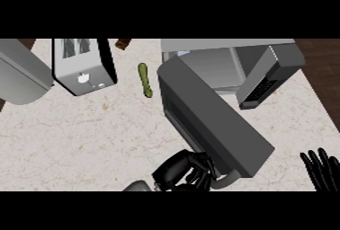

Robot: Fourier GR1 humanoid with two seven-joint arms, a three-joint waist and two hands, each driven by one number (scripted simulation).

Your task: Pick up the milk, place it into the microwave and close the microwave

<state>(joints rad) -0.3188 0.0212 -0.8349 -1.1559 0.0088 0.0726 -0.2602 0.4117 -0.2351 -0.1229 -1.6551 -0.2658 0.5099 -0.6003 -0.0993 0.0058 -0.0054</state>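
The microwave (219, 58) stands at the back right with its cavity open. Its dark grey door (212, 119) is swung out toward me, across the counter. No milk shows anywhere in view; the cavity's visible part looks plain grey. My left hand (179, 173) is at the bottom centre, fingers curled against the door's near end beside the grey handle (227, 179). I cannot see the fingers wrapping round the handle. My right hand (322, 170) rests open at the lower right edge, fingers up, apart from the door.
A silver toaster (83, 63) stands at the back left, with a grey appliance (20, 72) left of it. A green pickle-like item (145, 80) lies between toaster and microwave. A small brown object (123, 43) is at the back edge. The counter (86, 139) is pale marble.
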